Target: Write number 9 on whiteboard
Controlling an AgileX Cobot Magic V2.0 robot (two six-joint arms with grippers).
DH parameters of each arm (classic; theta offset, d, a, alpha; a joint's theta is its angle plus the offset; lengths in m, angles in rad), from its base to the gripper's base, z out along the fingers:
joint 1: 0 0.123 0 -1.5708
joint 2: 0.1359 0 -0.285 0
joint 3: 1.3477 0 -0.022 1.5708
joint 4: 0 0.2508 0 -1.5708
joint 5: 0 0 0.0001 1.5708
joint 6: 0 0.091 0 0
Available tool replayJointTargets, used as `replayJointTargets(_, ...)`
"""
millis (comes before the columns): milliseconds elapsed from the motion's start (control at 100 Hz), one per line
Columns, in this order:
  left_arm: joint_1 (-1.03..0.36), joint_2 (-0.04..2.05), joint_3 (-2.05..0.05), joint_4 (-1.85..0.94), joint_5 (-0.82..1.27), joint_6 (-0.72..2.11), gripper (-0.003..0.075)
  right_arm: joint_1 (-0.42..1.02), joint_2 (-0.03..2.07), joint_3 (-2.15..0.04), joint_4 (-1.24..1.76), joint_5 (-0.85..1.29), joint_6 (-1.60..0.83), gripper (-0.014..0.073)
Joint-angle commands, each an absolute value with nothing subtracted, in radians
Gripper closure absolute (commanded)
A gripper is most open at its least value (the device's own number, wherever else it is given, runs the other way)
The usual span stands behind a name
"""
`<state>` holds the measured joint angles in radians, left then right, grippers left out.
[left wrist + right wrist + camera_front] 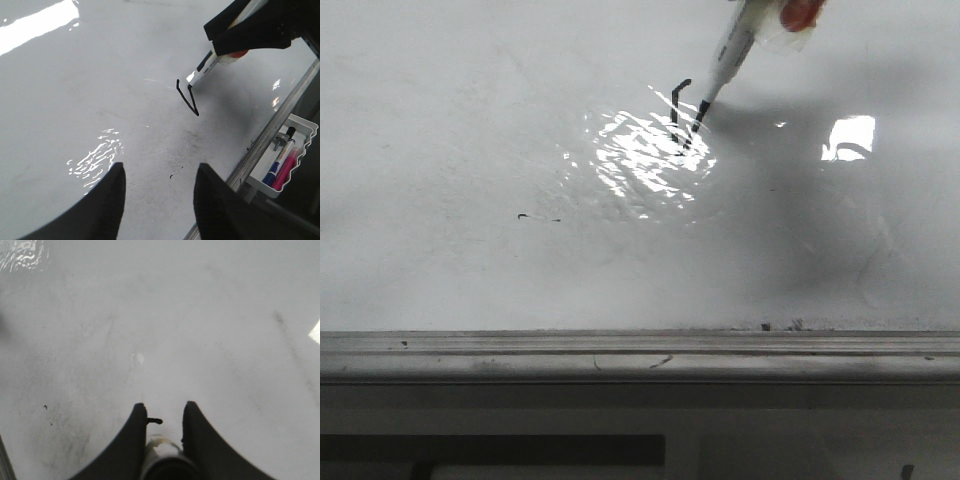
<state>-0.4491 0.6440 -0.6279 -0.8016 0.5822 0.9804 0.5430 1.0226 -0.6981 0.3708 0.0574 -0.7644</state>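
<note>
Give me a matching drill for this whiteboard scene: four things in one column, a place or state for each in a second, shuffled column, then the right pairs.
Things
1. marker
2. left tool
3. small dash mark
4. pink pen

Places or states
A. lies in the white tray beside the whiteboard
B. open, holding nothing
C. tip on the board at the black strokes
D. alone on the board, left of the strokes

Pairs: 1-C, 2-B, 3-D, 4-A
</note>
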Motion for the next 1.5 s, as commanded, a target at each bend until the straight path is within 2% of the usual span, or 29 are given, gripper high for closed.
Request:
replayJointTargets(0,-0.447,0.644,-0.662,-0.841,0.541,0.971,0.0428,0.514,1.02,-0.735,0.322,-0.048,-0.794,0.0635)
replayJointTargets(320,-0.447,0.644,-0.662,-0.841,0.541,0.971,0.0428,0.514,1.02,-0.744,0.322,-0.024,-0.794,0.0635)
replayJointTargets(630,-0.447,0.644,-0.662,-0.841,0.541,0.971,0.0428,0.518,1.02,-0.704,0.381,0.281,-0.794,0.0635)
replayJointTargets(810,-0.447,0.644,-0.662,-0.841,0.541,0.971,0.0428,0.52,1.02,-0.642,0.444,0.28,-0.794,0.0635)
replayJointTargets(990,-0.447,0.644,-0.662,-0.841,0.541,0.971,0.0428,0.525,1.0,-0.668,0.447,0.297,-0.794,0.0635)
replayJointTargets(1260,-0.466,0.697,-0.642,-0.924,0.613,1.006,0.0425,0.699,0.923,-0.841,0.446,0.55,-0.794,0.0635)
replayJointTargets(1490,-0.593,0.875,-0.642,-1.234,0.697,1.348,0.0425,0.831,0.96,-0.85,0.437,0.463,-0.812,0.0635)
